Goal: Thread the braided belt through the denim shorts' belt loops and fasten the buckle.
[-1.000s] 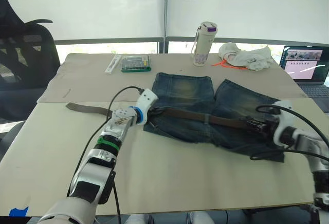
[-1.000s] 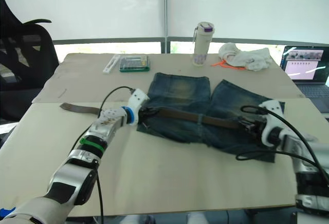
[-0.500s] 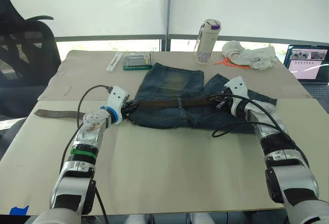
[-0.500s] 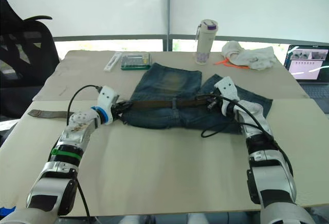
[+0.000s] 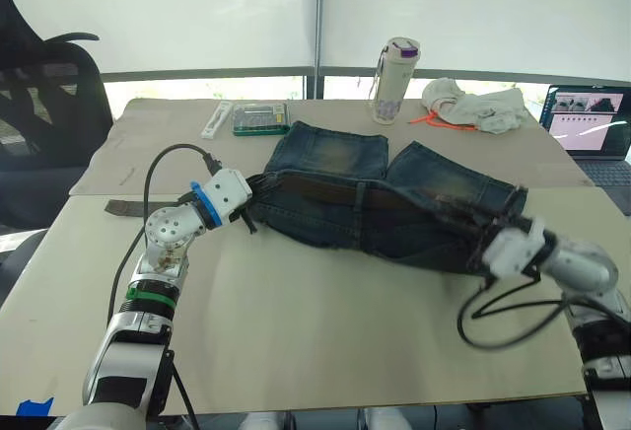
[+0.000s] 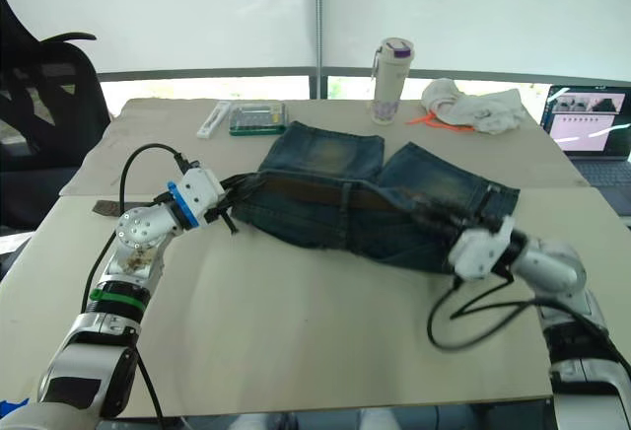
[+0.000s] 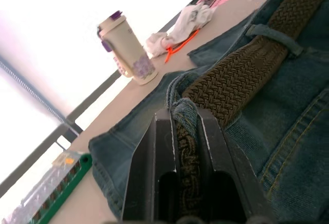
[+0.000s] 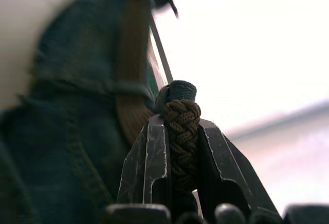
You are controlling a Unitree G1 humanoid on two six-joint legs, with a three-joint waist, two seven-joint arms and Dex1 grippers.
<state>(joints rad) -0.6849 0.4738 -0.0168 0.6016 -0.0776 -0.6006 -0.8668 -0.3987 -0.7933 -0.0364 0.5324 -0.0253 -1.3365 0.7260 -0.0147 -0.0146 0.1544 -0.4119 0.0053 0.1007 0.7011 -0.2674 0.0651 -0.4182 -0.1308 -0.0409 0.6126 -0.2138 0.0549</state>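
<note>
Beige worktop (image 5: 325, 331) fills the frame; mid-frame lie the shorts (image 5: 380, 203), each gripper, left (image 7: 186, 126) and right (image 8: 181, 131), clamped on the belt (image 7: 231, 82) and waistband.

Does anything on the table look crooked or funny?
Yes. The denim shorts lie slanted and bunched, pinched with the braided belt in both the left gripper and right gripper. A belt tail trails over the table's left side.

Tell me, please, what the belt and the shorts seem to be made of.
The braided belt looks like woven cord or fabric, matte dark brown: the plaited strands show clearly. It does not look like leather. The denim shorts look like faded blue cotton denim, with visible stitched seams and a frayed hem.
</note>
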